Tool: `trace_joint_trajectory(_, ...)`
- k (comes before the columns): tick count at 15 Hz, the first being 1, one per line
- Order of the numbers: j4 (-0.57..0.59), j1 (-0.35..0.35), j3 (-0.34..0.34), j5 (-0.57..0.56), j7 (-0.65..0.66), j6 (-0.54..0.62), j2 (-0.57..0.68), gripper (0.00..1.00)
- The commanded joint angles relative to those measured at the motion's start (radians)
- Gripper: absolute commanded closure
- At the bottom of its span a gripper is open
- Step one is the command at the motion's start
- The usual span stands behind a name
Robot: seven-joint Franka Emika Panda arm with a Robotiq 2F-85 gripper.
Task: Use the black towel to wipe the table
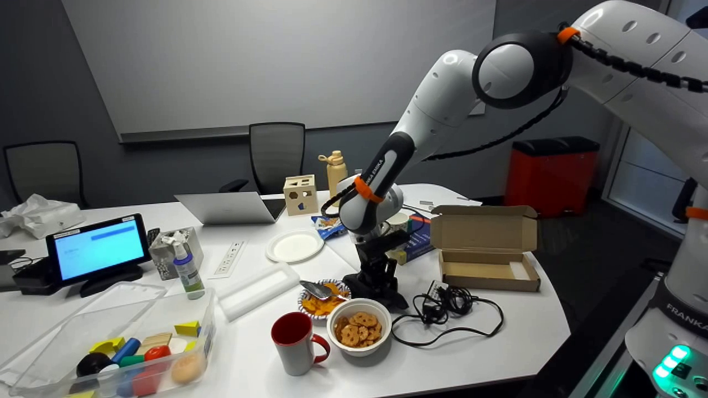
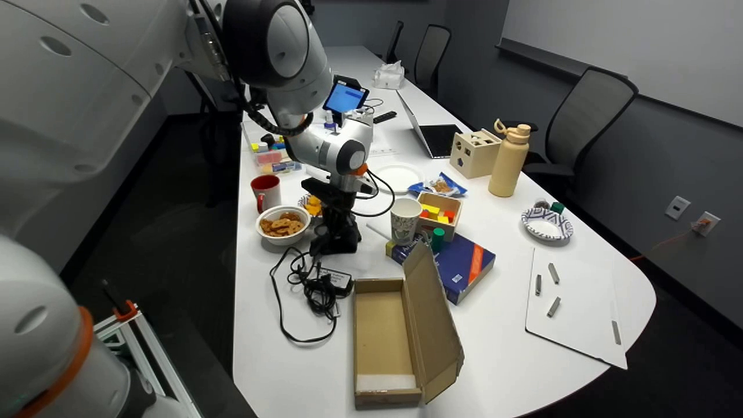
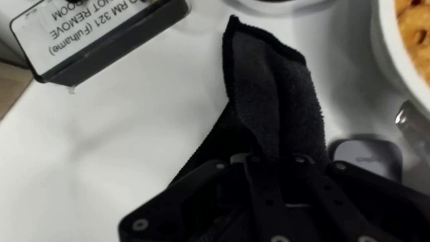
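Here we are at the white table (image 1: 249, 356), and the gripper (image 3: 277, 159) is down low, jaws clenched on the black towel (image 3: 260, 87), a folded end sticking out past the grip! The towel sits bunched on the table, right in the gap between the white bowl (image 1: 359, 351) of brown snacks (image 1: 359, 329) and the black power adapter (image 2: 339, 281). Just beside it, a patterned bowl (image 1: 303, 308) of orange snacks (image 1: 315, 307); nearby, a red-lined mug (image 1: 296, 354); and past the adapter, a cardboard box (image 2: 380, 331), lid up.
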Motion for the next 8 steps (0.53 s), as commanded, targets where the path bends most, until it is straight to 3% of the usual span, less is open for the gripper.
trace_joint_trajectory(1, 0.025, -0.045, 0.077, 0.059, -0.148, -0.076, 0.045, 0.97)
trace_joint_trajectory(5, 0.012, -0.046, 0.080, 0.131, -0.104, -0.267, 0.040, 0.97)
trace_joint_trajectory(8, -0.023, -0.029, 0.046, 0.176, 0.007, -0.298, 0.022, 0.97)
